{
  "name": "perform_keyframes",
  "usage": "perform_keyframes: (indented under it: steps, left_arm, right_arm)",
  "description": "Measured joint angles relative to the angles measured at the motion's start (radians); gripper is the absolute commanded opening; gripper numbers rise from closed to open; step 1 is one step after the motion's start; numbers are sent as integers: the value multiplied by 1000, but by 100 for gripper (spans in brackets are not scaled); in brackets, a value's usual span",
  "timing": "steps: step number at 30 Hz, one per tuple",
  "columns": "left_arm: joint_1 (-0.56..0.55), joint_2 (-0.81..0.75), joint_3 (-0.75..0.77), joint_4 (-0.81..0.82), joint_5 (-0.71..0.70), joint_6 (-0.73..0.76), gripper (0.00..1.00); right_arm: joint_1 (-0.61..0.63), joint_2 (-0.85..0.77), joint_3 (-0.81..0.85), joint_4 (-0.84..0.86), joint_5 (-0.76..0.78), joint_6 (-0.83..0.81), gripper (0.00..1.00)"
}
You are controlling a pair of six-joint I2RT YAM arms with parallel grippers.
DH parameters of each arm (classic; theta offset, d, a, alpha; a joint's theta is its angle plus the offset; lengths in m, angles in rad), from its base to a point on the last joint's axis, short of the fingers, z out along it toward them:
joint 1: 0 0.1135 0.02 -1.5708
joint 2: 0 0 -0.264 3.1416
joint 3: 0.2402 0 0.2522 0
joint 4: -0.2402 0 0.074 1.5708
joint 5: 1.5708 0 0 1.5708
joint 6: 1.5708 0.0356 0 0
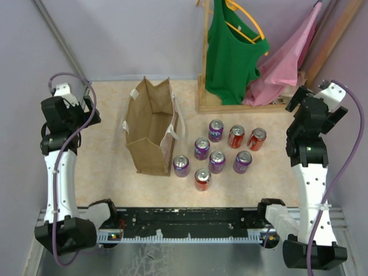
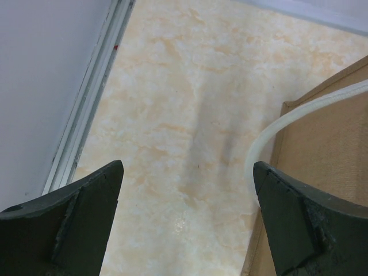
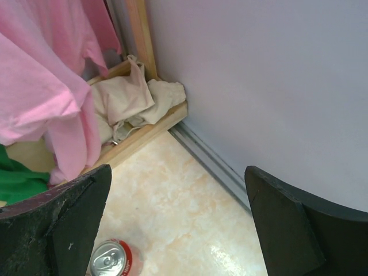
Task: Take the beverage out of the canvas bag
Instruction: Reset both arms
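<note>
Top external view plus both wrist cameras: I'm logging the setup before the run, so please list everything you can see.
canvas bag: one, tan-brown with pale handles, upright and open, left of the cans
purple cans: five, purple, on the table right of the bag
red cans: three, red, among the purple ones
green top: one, green, hanging on the wooden rack
pink garment: one, pink, same rack
cloth: one, cream, crumpled on the rack's base
table: one, beige marbled
left gripper: one, dark, open, left of the bag
right gripper: one, dark, open, far right
</note>
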Motion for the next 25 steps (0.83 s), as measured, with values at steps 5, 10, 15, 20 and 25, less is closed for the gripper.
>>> perform_keyframes:
  steps: [5, 10, 15, 20, 25]
  left_arm:
    - [0, -72, -26, 52, -35, -34, 100]
    - [0, -107, -39, 80, -86, -42, 100]
    - [0, -126, -61, 86, -121, -44, 100]
    - [0, -144, -68, 98, -142, -44, 100]
    - [0, -146, -69, 98, -159, -43, 100]
  right_arm:
    - [-13, -23, -35, 16, -6, 8, 99]
    - [-13, -21, -35, 18, -14, 7, 99]
    - [-13, -21, -34, 18, -16, -4, 99]
    - [-13, -23, -34, 18, -28, -9, 99]
    - [-13, -24, -34, 18, -34, -9, 99]
